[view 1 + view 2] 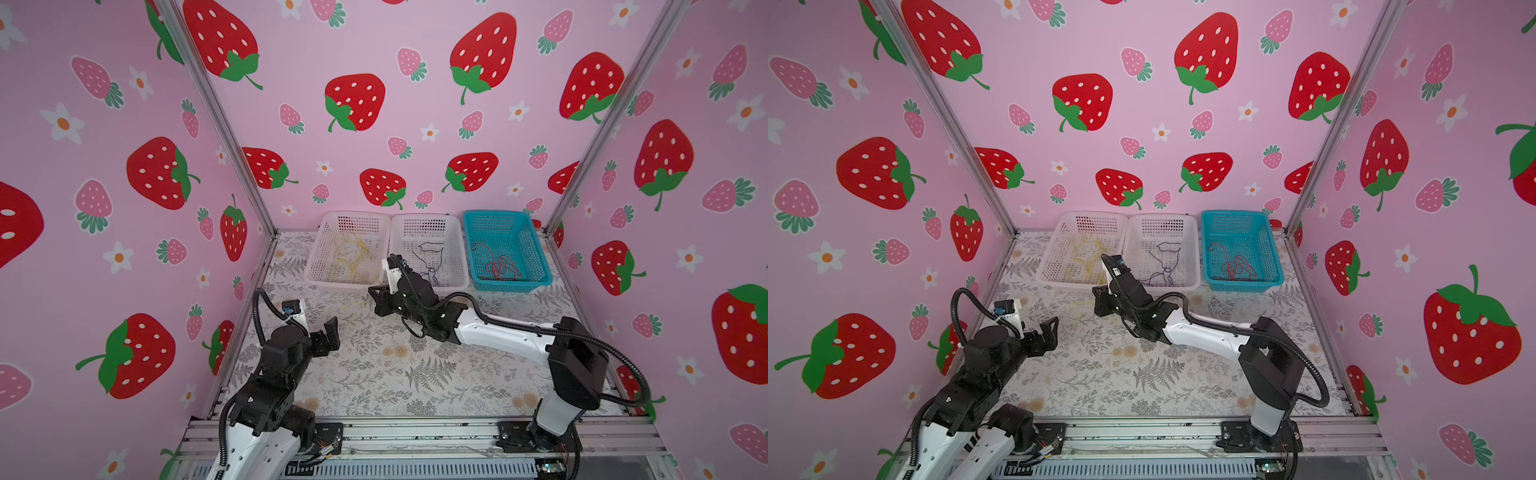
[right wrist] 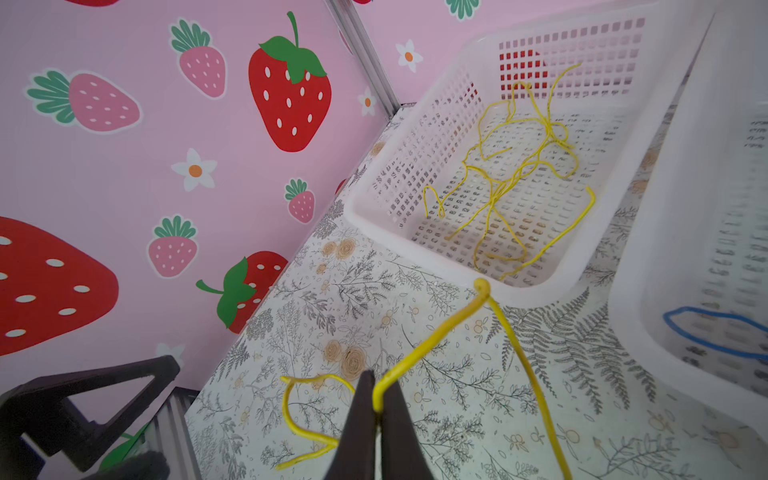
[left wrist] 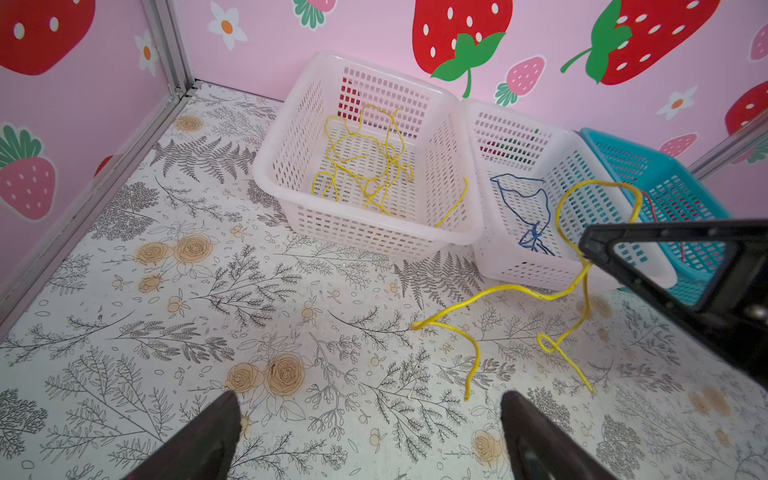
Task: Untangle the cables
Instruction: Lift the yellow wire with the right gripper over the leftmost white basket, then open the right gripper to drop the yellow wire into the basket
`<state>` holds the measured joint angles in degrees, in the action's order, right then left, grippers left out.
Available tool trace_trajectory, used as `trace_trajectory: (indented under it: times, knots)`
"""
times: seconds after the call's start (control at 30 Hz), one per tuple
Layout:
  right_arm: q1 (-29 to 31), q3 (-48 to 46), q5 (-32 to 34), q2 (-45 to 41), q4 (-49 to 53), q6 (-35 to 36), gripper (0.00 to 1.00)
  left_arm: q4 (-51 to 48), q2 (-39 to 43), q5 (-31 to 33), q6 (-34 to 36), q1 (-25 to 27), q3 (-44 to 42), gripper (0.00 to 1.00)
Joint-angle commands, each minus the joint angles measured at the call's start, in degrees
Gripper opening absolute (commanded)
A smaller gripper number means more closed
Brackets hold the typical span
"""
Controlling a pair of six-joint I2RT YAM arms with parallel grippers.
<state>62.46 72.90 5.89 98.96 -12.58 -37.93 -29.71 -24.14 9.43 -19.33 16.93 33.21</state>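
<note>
Pinching a yellow cable, the right gripper is fully closed; the cable droops above the table before the far-edge white baskets. Left gripper wide open, empty, hovering near the table's left edge.

I see smooth, faintly glossy plastic on the perforated white baskets and teal basket; a matt printed table covering; dull metal frame rails; a smooth-coated yellow cable.
</note>
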Motion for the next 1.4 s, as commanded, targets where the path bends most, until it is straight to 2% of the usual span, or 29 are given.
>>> trace_trajectory:
  times: [0.0,0.4,0.83,1.0,1.37]
  knots:
    - [-0.8,6.3,2.4,0.8,3.6,5.1,0.00,1.3,0.4,0.6,0.3,0.2,-0.4,0.99]
    - [-7.5,33.9,-2.6,17.4,14.2,10.8,0.00,1.5,0.6,0.2,0.2,0.5,-0.6,0.99]
    - [-12.8,58.1,-13.1,37.9,13.9,10.8,0.00,1.6,0.7,0.2,0.3,1.2,-0.6,0.99]
    - [-14.3,62.8,-18.4,44.5,12.0,7.9,0.00,1.6,0.8,0.3,0.4,1.2,-0.7,0.99]
    - [-14.5,62.9,-20.0,48.3,9.0,8.6,0.03,1.5,1.3,0.7,0.3,1.2,-0.7,0.99]
